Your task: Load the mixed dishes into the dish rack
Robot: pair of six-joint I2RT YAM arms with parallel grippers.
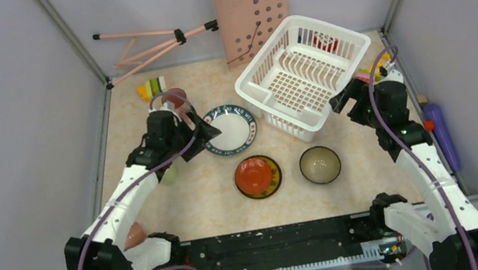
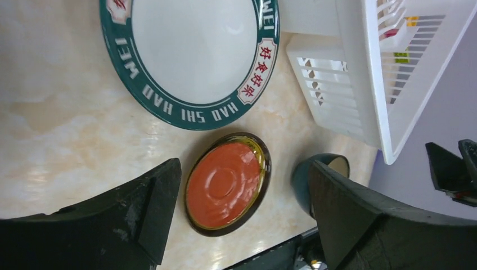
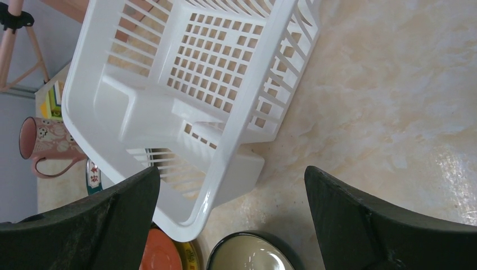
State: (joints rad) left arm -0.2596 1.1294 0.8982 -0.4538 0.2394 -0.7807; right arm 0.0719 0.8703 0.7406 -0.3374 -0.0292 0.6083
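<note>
Top external view, read outward from the arm bases: a pinkish cup (image 1: 134, 234) lies against the left arm's lower link. Past it, the red small plate (image 1: 258, 176) and the teal bowl (image 1: 320, 164), pale yellowish inside, sit side by side and apart. Beyond them the white plate (image 1: 229, 129) with the dark patterned rim lies flat. The left gripper (image 1: 201, 131) hovers at its left edge, fingers spread wide on nothing. The right gripper (image 1: 341, 100), equally wide and empty, hangs beside the near right corner of the dish rack (image 1: 304, 74), which stands just past the plate. A red shape at the rack's far end may be inside or behind it. Loading seems barely begun, and the step in hand looks like the left arm's approach to the red small plate. Next it would need one finger worked under the rim, a firm pinch, then a tilt upright between the dividers.
</note>
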